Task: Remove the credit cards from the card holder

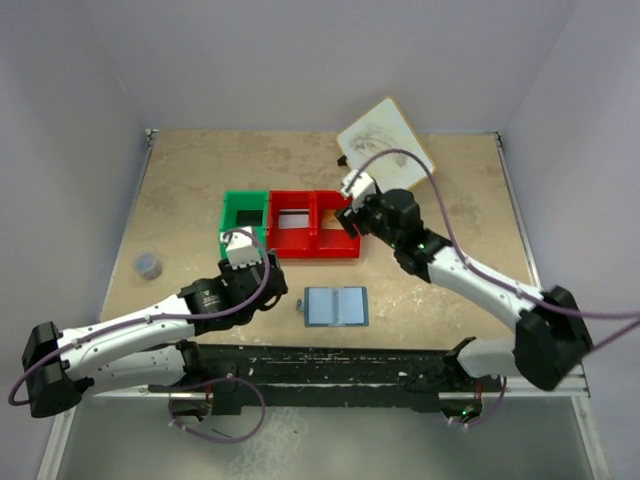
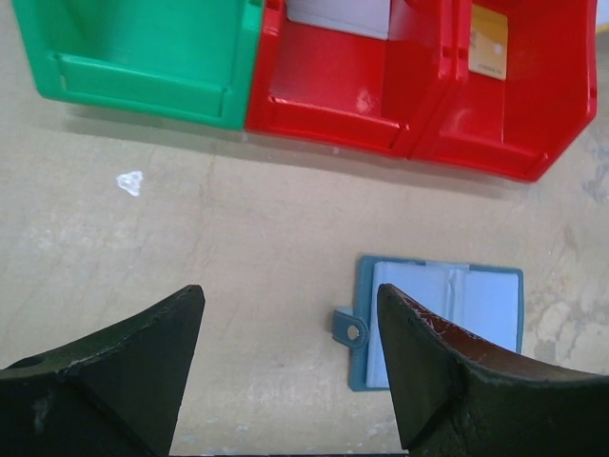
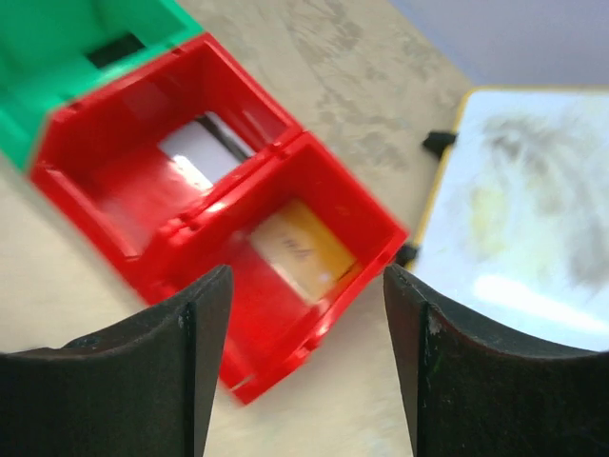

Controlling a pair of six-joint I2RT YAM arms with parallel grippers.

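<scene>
The card holder [image 1: 336, 306] lies open on the table, pale blue inside up, with no card showing in it; the left wrist view shows it too [image 2: 481, 305]. A grey-white card [image 3: 205, 150] lies in the left red bin [image 1: 293, 240]. A tan-orange card [image 3: 300, 249] lies in the right red bin [image 1: 338, 245]. A dark card [image 3: 119, 49] lies in the green bin [image 1: 232, 205]. My left gripper [image 2: 290, 295] is open and empty, above bare table just left of the holder. My right gripper [image 3: 306, 276] is open and empty, over the right red bin.
A white wood-rimmed board [image 1: 385, 140] leans at the back right, close behind my right gripper [image 1: 350, 215]. The three bins stand in a row at mid-table. A small grey round object [image 1: 148, 263] sits at the left. My left gripper [image 1: 255, 262] is by the green bin's front.
</scene>
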